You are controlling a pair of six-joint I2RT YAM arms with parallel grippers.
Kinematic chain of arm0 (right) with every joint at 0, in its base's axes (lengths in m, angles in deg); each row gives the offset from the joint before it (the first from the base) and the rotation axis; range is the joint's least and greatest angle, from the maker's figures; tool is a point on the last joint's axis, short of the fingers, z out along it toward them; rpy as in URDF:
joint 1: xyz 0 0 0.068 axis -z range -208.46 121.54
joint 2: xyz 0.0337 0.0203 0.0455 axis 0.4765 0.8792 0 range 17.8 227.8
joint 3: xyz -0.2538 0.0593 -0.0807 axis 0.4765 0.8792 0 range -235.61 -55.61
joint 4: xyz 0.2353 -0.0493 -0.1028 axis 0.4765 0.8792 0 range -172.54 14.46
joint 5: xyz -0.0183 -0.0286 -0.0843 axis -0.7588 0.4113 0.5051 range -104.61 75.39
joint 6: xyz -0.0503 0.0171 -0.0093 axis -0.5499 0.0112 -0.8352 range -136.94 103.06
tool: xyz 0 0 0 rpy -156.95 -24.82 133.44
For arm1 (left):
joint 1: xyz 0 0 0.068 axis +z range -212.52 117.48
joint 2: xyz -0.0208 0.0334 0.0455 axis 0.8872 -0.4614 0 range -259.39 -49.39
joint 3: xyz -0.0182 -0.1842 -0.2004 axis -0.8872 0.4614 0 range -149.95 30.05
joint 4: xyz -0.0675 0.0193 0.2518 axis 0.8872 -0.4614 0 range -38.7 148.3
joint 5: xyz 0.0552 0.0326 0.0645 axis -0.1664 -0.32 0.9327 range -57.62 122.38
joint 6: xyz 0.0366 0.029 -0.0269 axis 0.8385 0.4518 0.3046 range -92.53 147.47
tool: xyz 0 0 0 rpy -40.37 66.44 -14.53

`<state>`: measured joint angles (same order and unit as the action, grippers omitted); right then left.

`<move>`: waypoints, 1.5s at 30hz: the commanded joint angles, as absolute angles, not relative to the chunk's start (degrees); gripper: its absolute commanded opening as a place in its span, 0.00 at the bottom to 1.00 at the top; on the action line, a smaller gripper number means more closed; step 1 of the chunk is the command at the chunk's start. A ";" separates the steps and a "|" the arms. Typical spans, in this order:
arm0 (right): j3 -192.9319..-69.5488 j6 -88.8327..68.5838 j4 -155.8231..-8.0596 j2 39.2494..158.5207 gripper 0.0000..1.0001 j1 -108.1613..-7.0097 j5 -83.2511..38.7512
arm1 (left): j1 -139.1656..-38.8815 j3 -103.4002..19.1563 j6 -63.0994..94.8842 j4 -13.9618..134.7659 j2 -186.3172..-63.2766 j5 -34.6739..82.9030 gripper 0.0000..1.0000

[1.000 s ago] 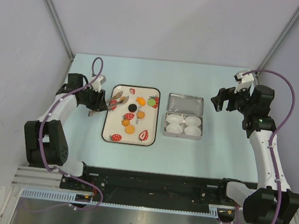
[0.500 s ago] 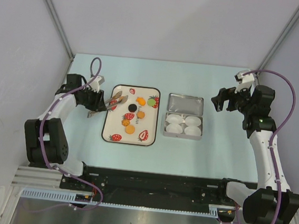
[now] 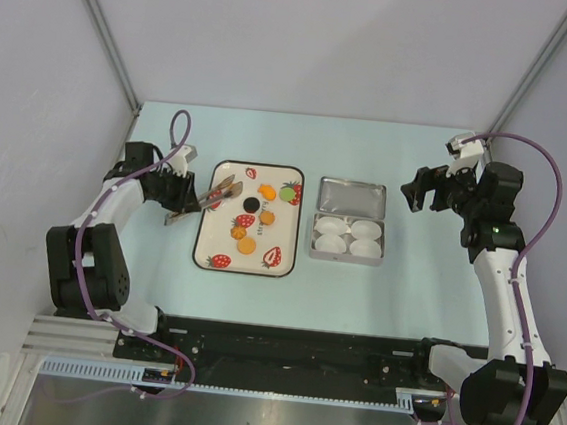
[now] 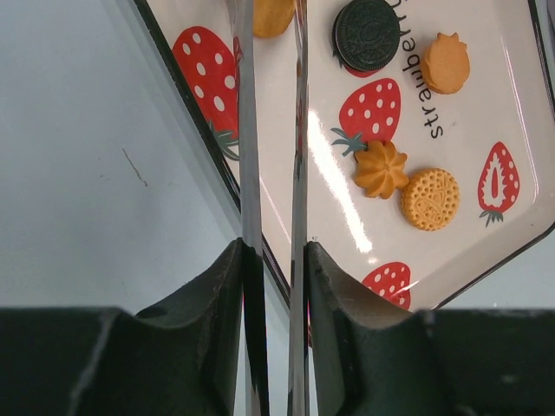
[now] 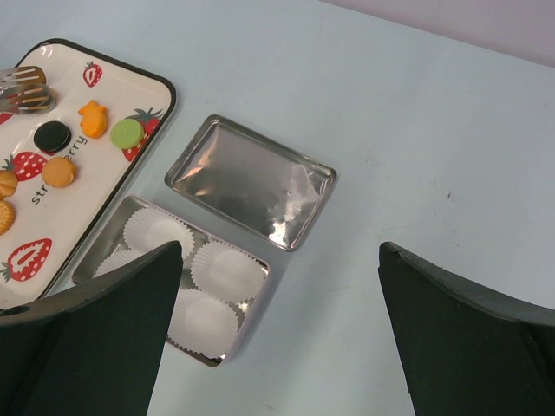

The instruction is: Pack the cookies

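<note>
The cookies lie on a white strawberry-print tray (image 3: 217, 228): a black one (image 3: 251, 204) and orange ones (image 3: 267, 217), (image 3: 247, 247) around it. In the left wrist view the black cookie (image 4: 368, 33) and orange cookies (image 4: 380, 169), (image 4: 429, 198) lie right of the tongs. My left gripper (image 3: 177, 192) is shut on metal tongs (image 3: 213, 194), whose tips hang over the tray's far left corner. Its fingers (image 4: 334, 295) squeeze the two tong arms (image 4: 245, 173). My right gripper (image 3: 421, 191) is open and empty, high to the right of the tin.
An open metal tin (image 3: 311, 237) holding several white paper cups (image 3: 365, 246) sits right of the tray, with its lid (image 3: 351, 195) lying just behind it. A green round piece (image 3: 286, 193) lies at the tray's far right.
My left gripper has closed further on the tongs. The right arm has not moved.
</note>
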<state>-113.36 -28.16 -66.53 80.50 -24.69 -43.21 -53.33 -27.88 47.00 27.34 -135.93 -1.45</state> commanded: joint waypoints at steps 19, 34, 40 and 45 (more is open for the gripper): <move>-113.35 -28.36 -67.33 79.59 1.00 -24.50 -44.14 | -52.77 -29.02 47.16 26.04 -130.60 -6.73 0.30; -113.35 -28.36 -67.33 79.86 1.00 -24.59 -43.97 | -53.64 -32.27 48.39 21.12 -127.79 -13.50 0.31; -113.35 -28.45 -67.33 79.94 1.00 -24.50 -43.79 | -57.42 -33.41 49.18 19.28 -125.77 -14.12 0.31; -113.35 -28.45 -67.33 79.94 1.00 -24.50 -43.70 | -62.00 -34.37 48.39 19.19 -124.37 -13.33 0.31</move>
<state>-113.36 -28.16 -66.53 80.48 -24.67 -43.56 -59.28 -31.38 47.46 19.38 -127.45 -10.39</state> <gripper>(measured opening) 0.994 0.338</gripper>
